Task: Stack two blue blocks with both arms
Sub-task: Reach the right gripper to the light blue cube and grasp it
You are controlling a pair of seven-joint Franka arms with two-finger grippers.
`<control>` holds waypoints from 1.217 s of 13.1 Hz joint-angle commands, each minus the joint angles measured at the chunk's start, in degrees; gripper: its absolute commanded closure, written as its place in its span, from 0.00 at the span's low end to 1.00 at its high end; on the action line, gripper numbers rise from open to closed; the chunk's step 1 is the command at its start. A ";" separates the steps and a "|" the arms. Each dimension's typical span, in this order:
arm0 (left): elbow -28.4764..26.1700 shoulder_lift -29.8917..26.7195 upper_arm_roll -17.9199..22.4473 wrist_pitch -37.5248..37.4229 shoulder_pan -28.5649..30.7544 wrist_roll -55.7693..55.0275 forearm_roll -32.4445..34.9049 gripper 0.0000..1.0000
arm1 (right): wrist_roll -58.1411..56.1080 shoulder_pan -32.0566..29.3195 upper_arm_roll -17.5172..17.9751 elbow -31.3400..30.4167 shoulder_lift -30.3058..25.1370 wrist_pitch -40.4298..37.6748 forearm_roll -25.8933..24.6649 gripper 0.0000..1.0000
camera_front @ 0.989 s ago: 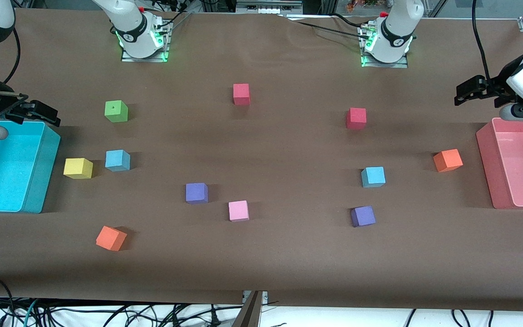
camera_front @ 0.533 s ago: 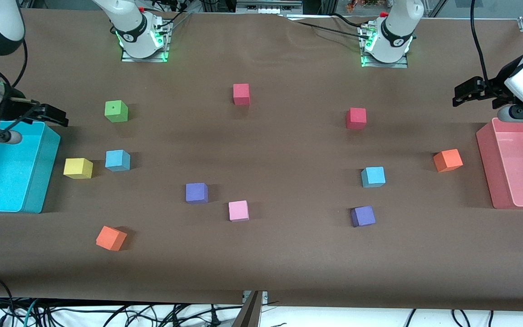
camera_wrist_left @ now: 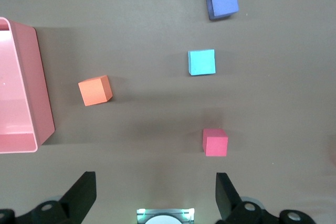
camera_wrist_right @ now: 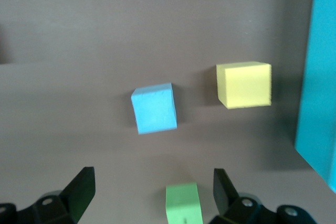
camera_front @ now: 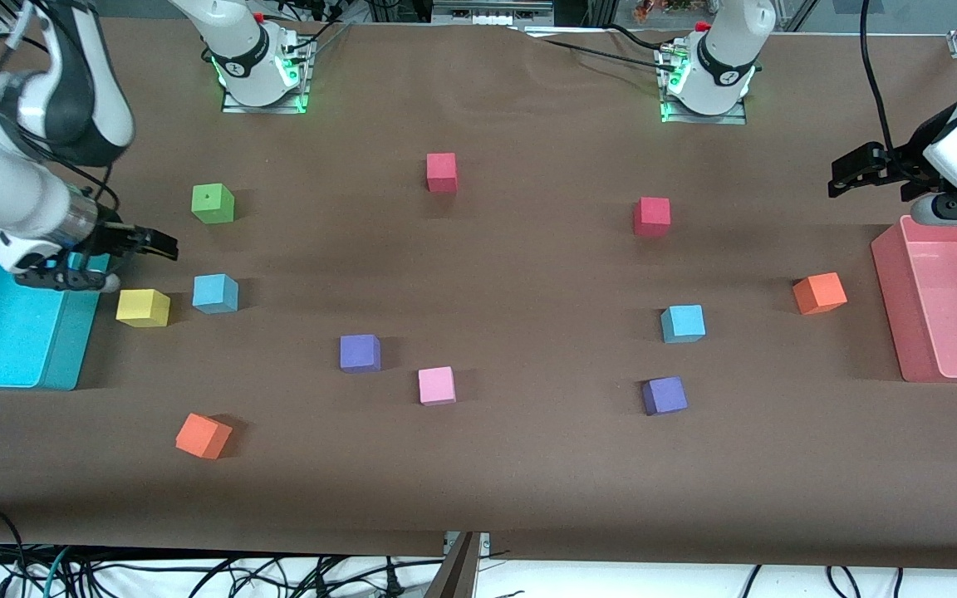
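One blue block (camera_front: 215, 293) lies toward the right arm's end of the table, beside a yellow cube (camera_front: 143, 307). It also shows in the right wrist view (camera_wrist_right: 154, 108). The other blue block (camera_front: 683, 323) lies toward the left arm's end and shows in the left wrist view (camera_wrist_left: 201, 62). My right gripper (camera_front: 159, 245) is open and empty, in the air over the table beside the turquoise bin (camera_front: 71, 349), short of the first block; in its own view (camera_wrist_right: 153, 182) the jaws stand wide apart. My left gripper (camera_front: 848, 174) is open and empty over the table by the pink bin (camera_front: 890, 291); its own view (camera_wrist_left: 155, 182) shows wide jaws.
Other cubes lie scattered: green (camera_front: 213, 203), two red (camera_front: 441, 172) (camera_front: 651, 217), two purple (camera_front: 360, 352) (camera_front: 664, 395), pink (camera_front: 436, 385), two orange (camera_front: 203, 435) (camera_front: 819, 293). The bins stand at the two ends of the table.
My right arm has swung from over the turquoise bin out toward the first blue block. The left arm has barely moved. No block has moved.
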 commanded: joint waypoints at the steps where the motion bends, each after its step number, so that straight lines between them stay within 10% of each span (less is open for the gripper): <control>1: -3.81 -2.72 -0.29 2.78 1.67 -0.22 -1.00 0.00 | -0.73 0.07 0.20 -7.35 3.17 13.09 0.24 0.01; 11: -4.78 -2.89 -0.29 3.67 1.94 -0.04 -1.61 0.00 | -5.22 1.22 0.29 -9.21 14.87 30.19 -0.02 0.02; 14: -4.86 -2.89 -0.37 3.67 2.02 -0.04 -1.88 0.00 | -6.70 1.22 0.29 -9.21 15.14 29.49 -0.02 0.67; 16: -4.86 -2.89 -0.37 3.67 2.11 -0.13 -1.88 0.00 | -7.24 1.22 0.29 -8.95 14.88 29.58 -0.02 0.84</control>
